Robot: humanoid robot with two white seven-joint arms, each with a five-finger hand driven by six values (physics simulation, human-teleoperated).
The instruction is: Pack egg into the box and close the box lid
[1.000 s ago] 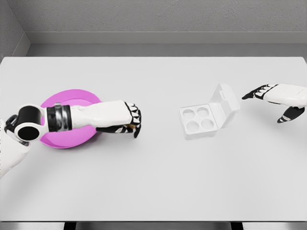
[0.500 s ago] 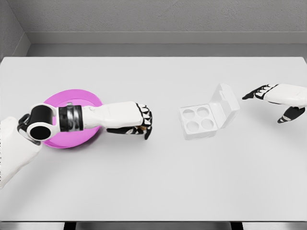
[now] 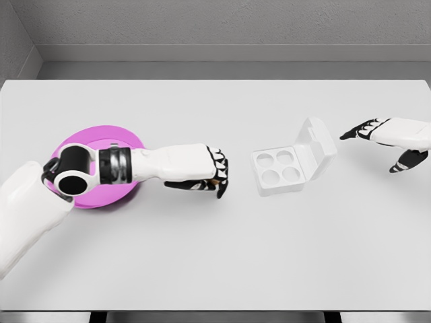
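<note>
Egg (image 3: pixel 211 181): small brownish object, mostly hidden, enclosed by the curled fingers of the left hand (image 3: pixel 210 176) above the table. Box (image 3: pixel 281 169): white, four round empty cups, hinged lid (image 3: pixel 318 147) raised and tilted back; it lies between the two hands, just beyond the left hand's fingertips.

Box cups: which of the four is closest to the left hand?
The front-left cup of the box, on the side facing the left hand; the other three lie farther right or farther back, toward the raised lid.
</note>
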